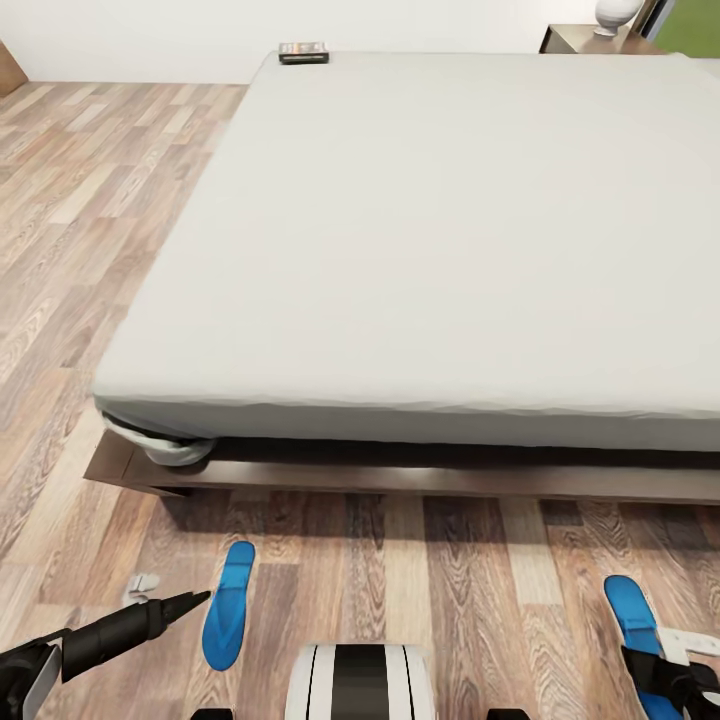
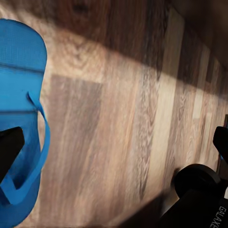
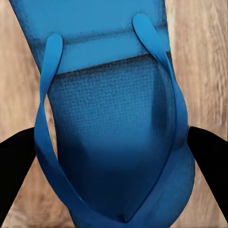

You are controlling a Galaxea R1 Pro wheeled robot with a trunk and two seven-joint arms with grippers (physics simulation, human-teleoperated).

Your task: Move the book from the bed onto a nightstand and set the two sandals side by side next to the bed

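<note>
Head view: book point(image 1: 303, 52) is lying at the bed's point(image 1: 450, 230) far corner; left sandal point(image 1: 229, 604) and right sandal point(image 1: 634, 614) are lying well apart on the floor.

Left wrist: left claw point(image 2: 114, 142) is hanging open, empty, beside its sandal.

Right wrist: right claw point(image 3: 114, 164) is straddling its sandal, open. Risk: pinching only the strap, so the sandal swings.

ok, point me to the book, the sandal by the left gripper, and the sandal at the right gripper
book point(image 1: 303, 52): head view, cover, at the mattress's far corner.
left sandal point(image 1: 229, 604): head view, middle of the sole, on the floor.
right sandal point(image 3: 114, 142): right wrist view, footbed between the straps.
</note>
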